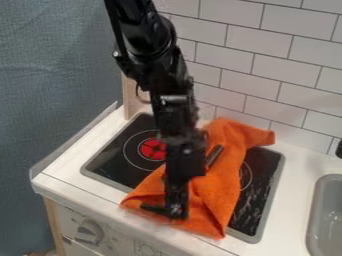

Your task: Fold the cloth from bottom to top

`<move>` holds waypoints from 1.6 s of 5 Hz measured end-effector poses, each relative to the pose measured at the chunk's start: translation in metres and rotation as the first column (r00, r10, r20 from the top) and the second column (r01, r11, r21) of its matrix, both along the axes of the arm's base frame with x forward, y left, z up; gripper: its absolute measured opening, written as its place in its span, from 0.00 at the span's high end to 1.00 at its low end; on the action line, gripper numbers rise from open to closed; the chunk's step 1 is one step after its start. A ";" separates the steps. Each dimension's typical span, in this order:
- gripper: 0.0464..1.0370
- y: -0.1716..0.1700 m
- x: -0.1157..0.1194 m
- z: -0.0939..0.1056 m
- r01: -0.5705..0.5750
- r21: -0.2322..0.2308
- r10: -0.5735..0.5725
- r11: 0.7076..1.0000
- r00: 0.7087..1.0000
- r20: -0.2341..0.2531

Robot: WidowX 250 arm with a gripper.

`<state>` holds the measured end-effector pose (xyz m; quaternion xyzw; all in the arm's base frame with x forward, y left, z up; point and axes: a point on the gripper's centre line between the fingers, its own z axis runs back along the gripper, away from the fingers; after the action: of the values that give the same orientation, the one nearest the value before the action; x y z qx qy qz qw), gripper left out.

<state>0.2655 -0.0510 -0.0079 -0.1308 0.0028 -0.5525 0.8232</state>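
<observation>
Camera view: the orange cloth (224,192) lies creased and slanting across the black stove top (124,154), its lower end over the front rim. The pincer (167,210) hangs down at that lower part; whether it is apart or together, I cannot tell. The white counter (69,173) surrounds the stove top, with a grey sink (320,212) to the right.

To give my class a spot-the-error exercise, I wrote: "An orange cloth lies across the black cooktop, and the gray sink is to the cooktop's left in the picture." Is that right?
Not quite: the camera view shows the gray sink to the right of the black cooktop. The orange cloth does lie across the cooktop.
</observation>
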 end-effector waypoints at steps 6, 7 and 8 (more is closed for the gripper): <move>0.99 -0.015 0.110 0.079 -0.108 -0.159 0.138 0.981 0.971 0.197; 0.99 -0.013 0.133 0.065 -0.113 -0.144 0.141 0.983 0.970 0.197; 0.99 -0.010 0.149 0.046 -0.104 -0.115 0.125 0.988 0.973 0.196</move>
<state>0.4147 -0.0607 0.0382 -0.1163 -0.1173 -0.5139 0.8418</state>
